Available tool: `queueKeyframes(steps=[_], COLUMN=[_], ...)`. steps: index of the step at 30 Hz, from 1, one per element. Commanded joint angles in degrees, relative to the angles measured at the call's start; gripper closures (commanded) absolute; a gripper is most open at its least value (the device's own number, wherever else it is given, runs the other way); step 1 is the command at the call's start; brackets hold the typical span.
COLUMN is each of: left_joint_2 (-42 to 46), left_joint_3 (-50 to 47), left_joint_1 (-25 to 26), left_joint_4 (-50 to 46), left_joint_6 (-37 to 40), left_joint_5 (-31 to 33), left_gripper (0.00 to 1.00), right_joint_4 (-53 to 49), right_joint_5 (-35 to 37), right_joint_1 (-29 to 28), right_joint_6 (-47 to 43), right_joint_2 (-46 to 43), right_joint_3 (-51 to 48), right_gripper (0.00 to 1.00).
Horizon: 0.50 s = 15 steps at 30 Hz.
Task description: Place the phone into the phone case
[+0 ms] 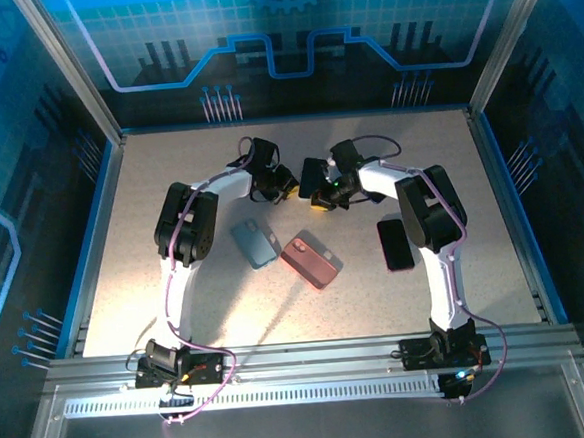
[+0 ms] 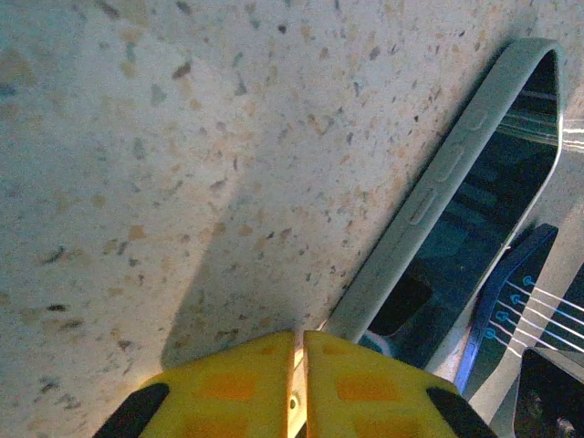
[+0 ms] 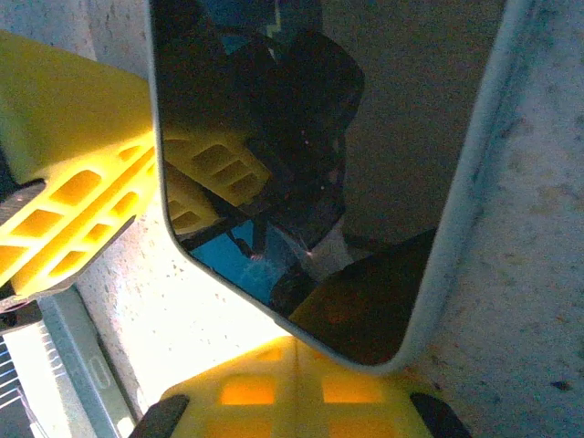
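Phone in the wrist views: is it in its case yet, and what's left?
Looks mostly done: a pale case wraps the dark phone along the edges shown. In hand: nothing; left gripper and right gripper are both at its edge. Left: check that every corner is seated, which I cannot confirm.

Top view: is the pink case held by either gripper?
No, the pink case lies flat on the table beside the blue case, with nothing touching it.

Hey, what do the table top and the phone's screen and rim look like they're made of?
The table top is matte, beige and speckled: stone-effect composite or laminate, probably. The phone has a glossy dark screen mirroring its surroundings, so likely glass. Its rim is pale grey, satin, with moulded buttons: plastic or silicone, unclear which.
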<state>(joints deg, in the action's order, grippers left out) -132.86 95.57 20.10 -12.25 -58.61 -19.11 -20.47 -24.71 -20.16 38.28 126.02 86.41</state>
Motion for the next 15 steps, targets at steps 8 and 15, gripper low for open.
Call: queueKeyframes(steps=[8,15], left_joint_2=[-0.24,0.26], left_joint_3=[-2.47,-3.54], left_joint_1=[3.5,4.14], left_joint_4=[0.04,0.5], left_joint_6=[-0.78,-1.11], left_joint_5=[0.04,-0.05], left_gripper=[0.87,0.87], right_joint_4=[0.43,0.52], right_joint_5=[3.72,3.7], right_joint_1=[3.01,3.18], right_joint_6=[-1.8,-1.98], right_joint_2=[-2.64,-3.05], right_joint_3=[-2.02,-2.67], right_gripper=[1.0,1.0])
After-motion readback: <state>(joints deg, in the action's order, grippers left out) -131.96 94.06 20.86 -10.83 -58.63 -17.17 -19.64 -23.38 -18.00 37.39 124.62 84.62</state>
